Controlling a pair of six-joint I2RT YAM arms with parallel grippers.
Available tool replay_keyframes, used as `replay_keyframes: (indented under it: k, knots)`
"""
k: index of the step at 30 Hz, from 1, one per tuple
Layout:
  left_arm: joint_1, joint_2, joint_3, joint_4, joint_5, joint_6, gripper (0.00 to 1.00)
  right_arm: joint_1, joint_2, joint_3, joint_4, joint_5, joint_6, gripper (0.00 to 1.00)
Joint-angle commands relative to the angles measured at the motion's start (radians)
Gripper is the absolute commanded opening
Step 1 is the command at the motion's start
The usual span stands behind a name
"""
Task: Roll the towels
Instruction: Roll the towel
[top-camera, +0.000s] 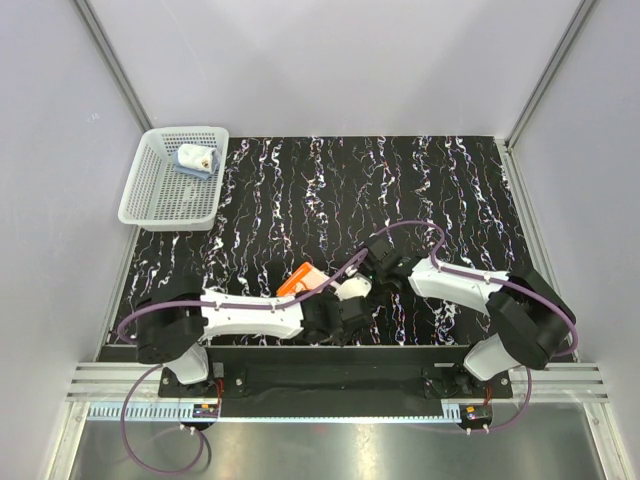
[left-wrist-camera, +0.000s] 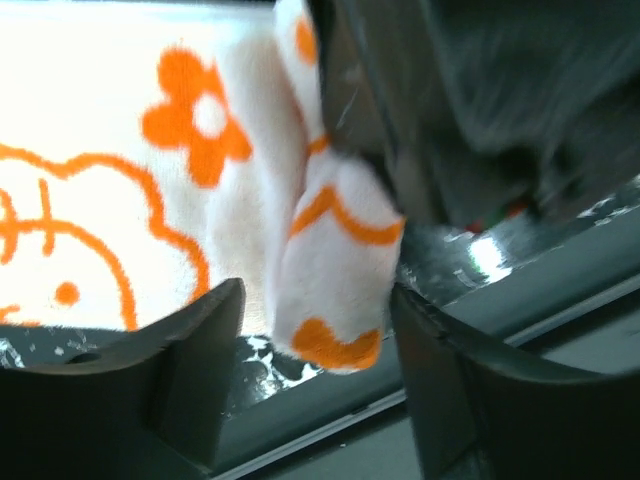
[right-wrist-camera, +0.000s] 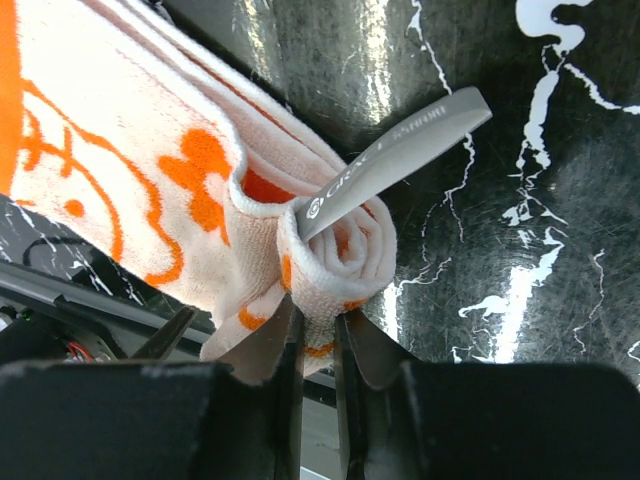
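Note:
The orange flower-print towel (right-wrist-camera: 150, 170) lies on the black marbled mat with its white reverse up and its near end wound into a tight roll (right-wrist-camera: 345, 250). My right gripper (right-wrist-camera: 318, 330) is shut on that roll's end, and a grey label (right-wrist-camera: 400, 145) sticks out of the roll. In the left wrist view the roll's tip (left-wrist-camera: 335, 270) hangs between the fingers of my left gripper (left-wrist-camera: 318, 300), which stands open around it. From above, both grippers (top-camera: 335, 318) (top-camera: 362, 275) meet at the towel (top-camera: 298, 280). The light blue towel (top-camera: 193, 160) sits bundled in the basket.
A white perforated basket (top-camera: 165, 200) stands at the mat's far left corner. The black marbled mat (top-camera: 400, 180) stretches beyond the arms. The table's near edge and a metal rail (top-camera: 330, 385) run just behind the grippers. White walls close in on the three other sides.

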Motion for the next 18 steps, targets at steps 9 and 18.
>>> replay_keyframes:
  k: [9, 18]
  knots:
    - [-0.065, 0.051, 0.037, -0.033, -0.137, -0.06, 0.43, 0.012, -0.007, 0.049, -0.023, 0.017, -0.021, 0.17]
    - [-0.094, 0.06, 0.016, -0.028, -0.163, -0.056, 0.13, 0.012, -0.007, 0.054, -0.031, 0.003, -0.02, 0.18]
